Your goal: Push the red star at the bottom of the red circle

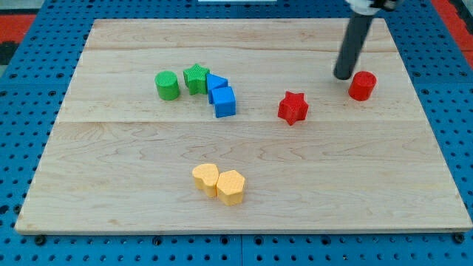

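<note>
Tip: my tip [344, 75] sits on the board near the view's top right, just left of the red circle and apart from it by a narrow gap.
Claw: I have none on this arm (only the dark rod), so nothing is open, closed or held.
Red circle: the red circle [362, 86] stands near the board's right side, just right of my tip.
Red star: the red star [293, 108] lies to the left of the red circle and a little lower, well apart from it and from my tip.
Green pair: a green cylinder [168, 86] and a green star [196, 78] stand side by side in the upper left part.
Blue pair: two blue blocks, one [216, 83] touching the green star and a blue cube [225, 102] right below it.
Yellow pair: a yellow heart [205, 177] and a yellow hexagon [230, 187] touch each other near the view's bottom centre.
Board: the wooden board [111, 192] rests on a blue pegboard [22, 111].
</note>
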